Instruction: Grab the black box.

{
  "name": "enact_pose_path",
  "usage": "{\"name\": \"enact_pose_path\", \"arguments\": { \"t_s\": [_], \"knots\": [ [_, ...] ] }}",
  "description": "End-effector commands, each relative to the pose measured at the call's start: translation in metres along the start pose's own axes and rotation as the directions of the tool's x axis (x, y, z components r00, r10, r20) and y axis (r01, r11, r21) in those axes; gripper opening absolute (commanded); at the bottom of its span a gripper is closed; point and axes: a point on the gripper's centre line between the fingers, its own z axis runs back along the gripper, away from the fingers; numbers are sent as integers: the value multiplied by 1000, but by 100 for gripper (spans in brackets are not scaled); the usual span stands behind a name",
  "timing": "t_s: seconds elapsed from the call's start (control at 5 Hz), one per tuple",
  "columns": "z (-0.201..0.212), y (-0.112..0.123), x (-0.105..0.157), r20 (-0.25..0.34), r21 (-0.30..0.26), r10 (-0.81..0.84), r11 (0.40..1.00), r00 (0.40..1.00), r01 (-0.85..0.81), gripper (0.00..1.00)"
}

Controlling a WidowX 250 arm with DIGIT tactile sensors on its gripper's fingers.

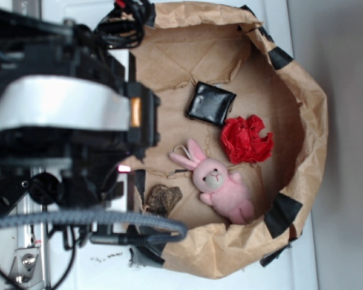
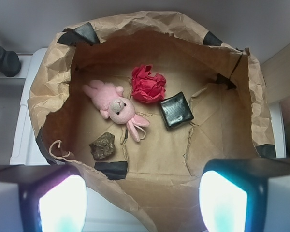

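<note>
The black box (image 1: 211, 103) (image 2: 176, 109), a small flat square in glossy wrinkled black tape, lies on the floor of the brown paper bag (image 1: 302, 90) (image 2: 53, 63), right beside a red paper ball (image 1: 246, 139) (image 2: 148, 84). My gripper (image 2: 142, 205) hangs high above the bag's near rim, open, with nothing between its two glowing fingers (image 2: 63, 205). The box lies well ahead of the fingers, slightly right of centre in the wrist view. In the exterior view the arm's body (image 1: 60, 115) fills the left side and hides the fingers.
A pink plush rabbit (image 1: 221, 184) (image 2: 117, 107) and a brown lumpy rock-like piece (image 1: 163, 198) (image 2: 102, 145) also lie in the bag. Black tape patches (image 2: 111, 169) mark the bag's walls and floor. The crumpled bag walls rise all round the objects.
</note>
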Motion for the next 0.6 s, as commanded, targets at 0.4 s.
{"name": "enact_pose_path", "arguments": {
  "t_s": [0.4],
  "knots": [
    [-97, 15, 60, -168, -34, -401, 915, 901, 401, 100]
  ]
}}
